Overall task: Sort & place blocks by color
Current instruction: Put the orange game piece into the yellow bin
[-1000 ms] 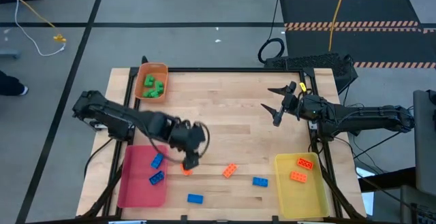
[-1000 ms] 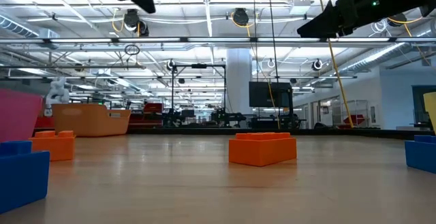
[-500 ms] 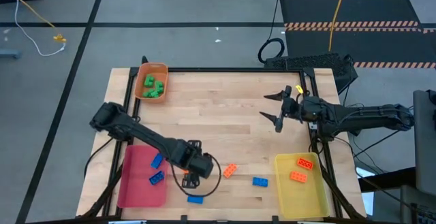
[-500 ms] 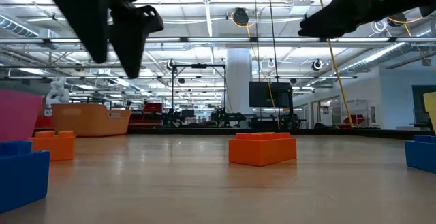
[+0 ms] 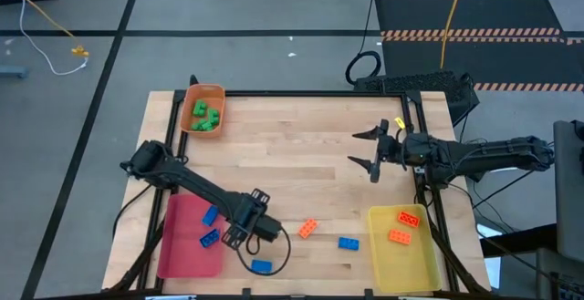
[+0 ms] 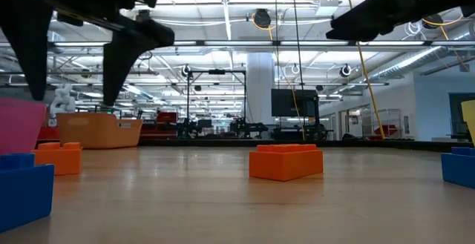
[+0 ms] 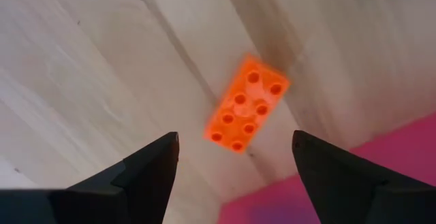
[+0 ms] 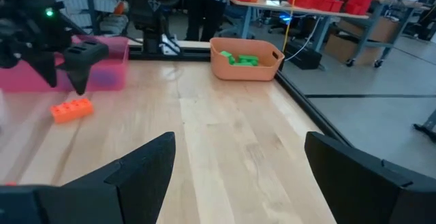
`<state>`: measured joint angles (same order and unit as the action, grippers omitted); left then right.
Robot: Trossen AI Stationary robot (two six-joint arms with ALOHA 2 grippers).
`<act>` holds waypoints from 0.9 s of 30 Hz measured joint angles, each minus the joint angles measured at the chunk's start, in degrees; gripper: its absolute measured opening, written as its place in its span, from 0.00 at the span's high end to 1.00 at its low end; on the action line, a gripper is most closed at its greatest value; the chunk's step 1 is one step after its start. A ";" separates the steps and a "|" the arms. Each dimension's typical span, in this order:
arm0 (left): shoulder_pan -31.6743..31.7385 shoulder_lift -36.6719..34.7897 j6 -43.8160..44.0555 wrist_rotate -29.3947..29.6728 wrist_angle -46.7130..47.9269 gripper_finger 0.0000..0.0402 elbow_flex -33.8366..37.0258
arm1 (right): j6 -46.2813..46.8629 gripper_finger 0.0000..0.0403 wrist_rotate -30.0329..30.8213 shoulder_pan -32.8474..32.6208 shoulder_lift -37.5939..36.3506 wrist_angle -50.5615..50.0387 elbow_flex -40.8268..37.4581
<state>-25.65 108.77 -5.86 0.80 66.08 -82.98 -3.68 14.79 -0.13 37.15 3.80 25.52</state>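
Here the left end effector (image 5: 248,232) sits in the lower left-centre of the high view, fingers apart and holding nothing, directly over an orange block (image 7: 246,104) that lies flat on the tabletop (image 5: 301,145) beside the edge of the pink tray (image 5: 187,254). That tray holds two blue blocks (image 5: 210,226). A further blue block (image 5: 261,265) lies just below the end effector, another orange block (image 5: 307,229) to its right, and a third loose blue block (image 5: 348,243) further right. The yellow tray (image 5: 411,262), lower right, contains two orange blocks (image 5: 402,226). The orange tray (image 5: 215,93), upper left, contains the green blocks (image 5: 206,116). The right end effector (image 5: 369,153) hovers at centre right, fingers apart and empty, well clear of all blocks.
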 joint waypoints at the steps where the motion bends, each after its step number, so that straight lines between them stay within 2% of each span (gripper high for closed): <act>1: 0.28 0.35 -0.96 0.28 -0.38 0.29 0.00 | 0.00 0.21 0.01 -0.17 0.00 -0.21 0.00; 15: 0.65 5.21 -8.64 0.82 -0.43 0.29 1.14 | 0.08 0.21 0.10 -0.43 -0.09 -0.55 -0.02; 27: 0.88 9.20 -9.50 0.96 -5.16 0.29 1.16 | -0.66 0.21 0.10 -0.41 -0.24 -0.60 -0.02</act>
<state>-24.77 117.96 -15.36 1.77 60.91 -81.82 -4.34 14.90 -0.54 36.91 3.20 25.50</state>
